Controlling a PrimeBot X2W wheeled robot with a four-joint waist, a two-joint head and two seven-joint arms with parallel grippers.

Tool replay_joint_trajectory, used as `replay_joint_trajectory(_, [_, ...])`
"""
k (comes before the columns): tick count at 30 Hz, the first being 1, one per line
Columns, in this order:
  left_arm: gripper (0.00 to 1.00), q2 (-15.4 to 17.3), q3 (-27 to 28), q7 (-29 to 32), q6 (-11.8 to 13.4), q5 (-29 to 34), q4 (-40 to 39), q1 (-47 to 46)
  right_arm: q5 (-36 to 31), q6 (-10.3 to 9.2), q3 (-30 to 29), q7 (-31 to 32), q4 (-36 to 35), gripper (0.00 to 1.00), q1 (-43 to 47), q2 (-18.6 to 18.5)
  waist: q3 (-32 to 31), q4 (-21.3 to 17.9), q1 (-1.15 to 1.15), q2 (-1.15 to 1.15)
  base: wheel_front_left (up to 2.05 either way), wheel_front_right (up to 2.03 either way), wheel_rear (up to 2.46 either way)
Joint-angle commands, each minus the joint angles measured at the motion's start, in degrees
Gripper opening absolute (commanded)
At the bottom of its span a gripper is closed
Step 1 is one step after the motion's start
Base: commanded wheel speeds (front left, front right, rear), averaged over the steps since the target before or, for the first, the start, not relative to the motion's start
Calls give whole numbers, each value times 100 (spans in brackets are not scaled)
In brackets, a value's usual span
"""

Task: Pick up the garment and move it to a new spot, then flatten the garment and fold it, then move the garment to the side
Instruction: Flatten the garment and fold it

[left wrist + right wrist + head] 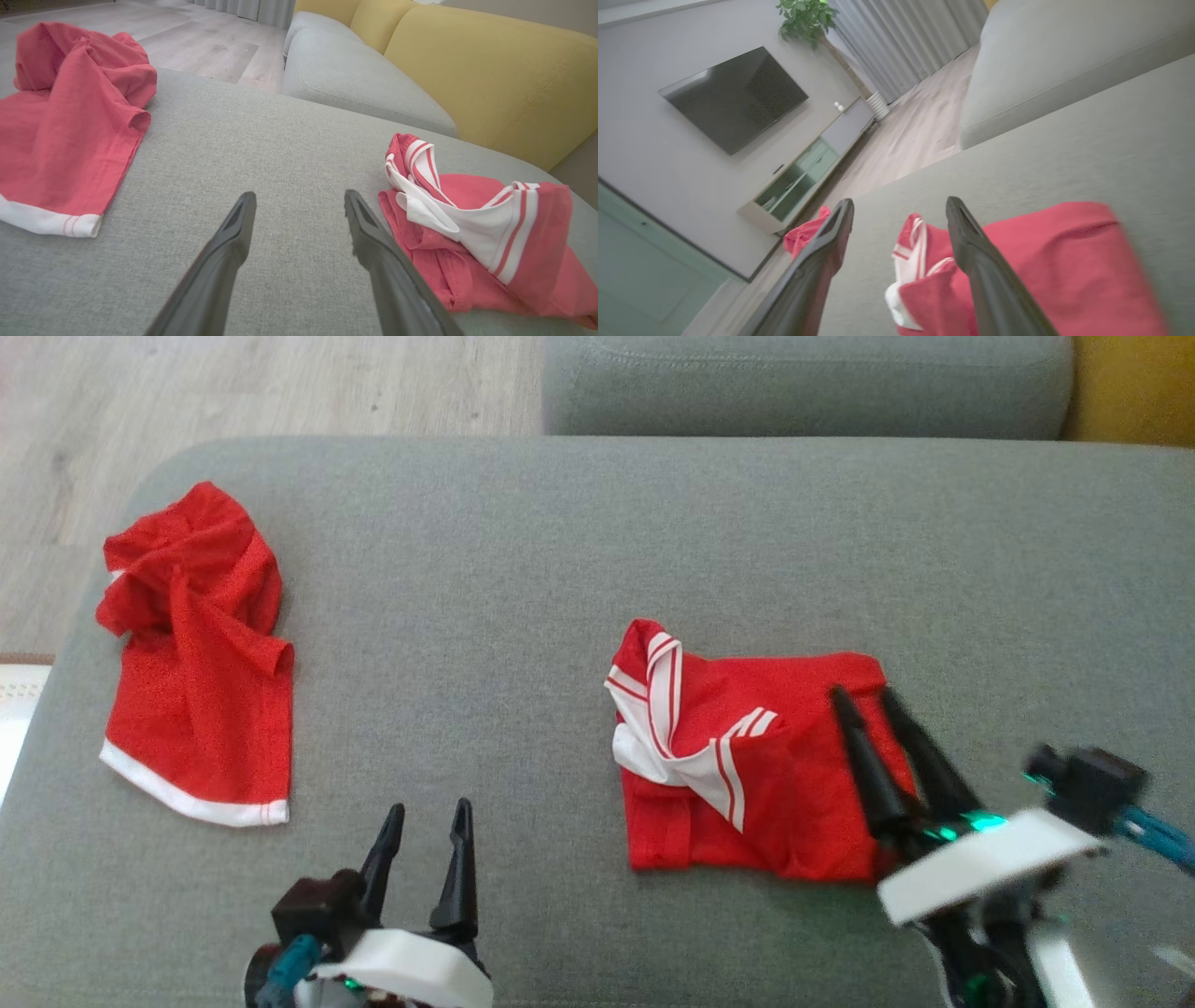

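**Head view.** The left gripper (429, 805) hovers over bare grey cushion (485, 569), its two dark fingers spread apart with nothing between them. The folded garment (747, 775), red with a white striped collar uppermost, lies well off to this gripper's right. A second, crumpled red garment (201, 653) with a white hem lies ahead of it to the left. The right gripper (862, 692) reaches over the folded garment's right-hand part, fingers pointing across the red cloth. They stand apart and hold nothing; whether the tips touch the fabric cannot be told.

**Left wrist view.** The left gripper (300, 195) stands wide open and empty above the cushion. The folded garment (472, 275) lies just beside its right finger, with the collar turned up toward the camera. The crumpled red garment (70, 140) lies farther off to the left. A yellow sofa back (490, 70) rises beyond.

**Right wrist view.** The picture is blurred. The right gripper (900, 201) is open and grips nothing. The folded garment (1055, 261) spreads beneath and to the right of its right finger, the collar showing between the two fingers. The crumpled red garment (805, 233) peeks out past the left finger. A television (733, 98) and a cabinet (808, 182) stand far behind.
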Motion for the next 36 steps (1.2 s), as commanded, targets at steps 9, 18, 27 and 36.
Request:
replay_joint_trajectory(9, [100, -28, 377, -70, -64, 173, -206, -34, -1245, -4, -883, -752, 88, 100, 512, -405, -218, -26, 0, 0, 0, 0, 0])
replay_joint_trajectory(18, [100, -28, 494, -70, -109, 400, -264, 8, -1722, -4, -495, -859, 785, 0, 47, -808, -98, 57, 0, 0, 0, 0, 0])
replay_joint_trajectory(27, [100, -28, 559, -70, -126, 508, -274, -127, -2023, -4, 574, -1059, 2251, 0, -800, -694, 161, 301, 0, 0, 0, 0, 0])
replay_joint_trajectory(36, [100, -28, 626, -70, -90, 486, -294, -128, -1871, -4, 2029, -1186, 2689, 0, -1025, -453, 142, 473, 0, 0, 0, 0, 0])
